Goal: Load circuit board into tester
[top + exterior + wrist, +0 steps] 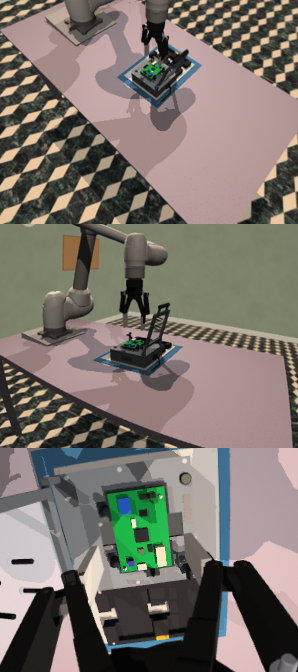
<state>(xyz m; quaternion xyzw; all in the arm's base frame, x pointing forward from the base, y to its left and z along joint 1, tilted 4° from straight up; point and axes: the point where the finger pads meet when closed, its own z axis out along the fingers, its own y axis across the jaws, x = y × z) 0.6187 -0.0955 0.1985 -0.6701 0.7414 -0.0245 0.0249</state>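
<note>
Tabletop: pink surface, its open stretch to the near right.
Mat: blue border around the tester and tray.
Tester: grey box, on the near part of the mat.
Board: green circuit board, in the tester, face up. White connector end faces the tray side, toward the lone black post; judged the right way round.
Lid: dark frame, raised on the right, leaving the board open from above. Not latched.
End effector: two-finger gripper, above the tester, fingers apart well beyond the board's width, holding nothing. Judged raised for clearance after placing.
Tray: dark two-pocket holder, beyond the tester. No board seen in its pockets.
Robot base: pale plate, far left.
Exterior vs wrist: exterior shows the height between fingertips and board, and the lid's upright lean; wrist shows connector direction and both pockets, which exterior does not resolve.
Seating: pins through holes cannot be confirmed in any view.
Next, judged: check the board lies flat, then swing the lid over and press its handle down.
Risk: a board riding on a pin would keep the latch from snapping.
</note>
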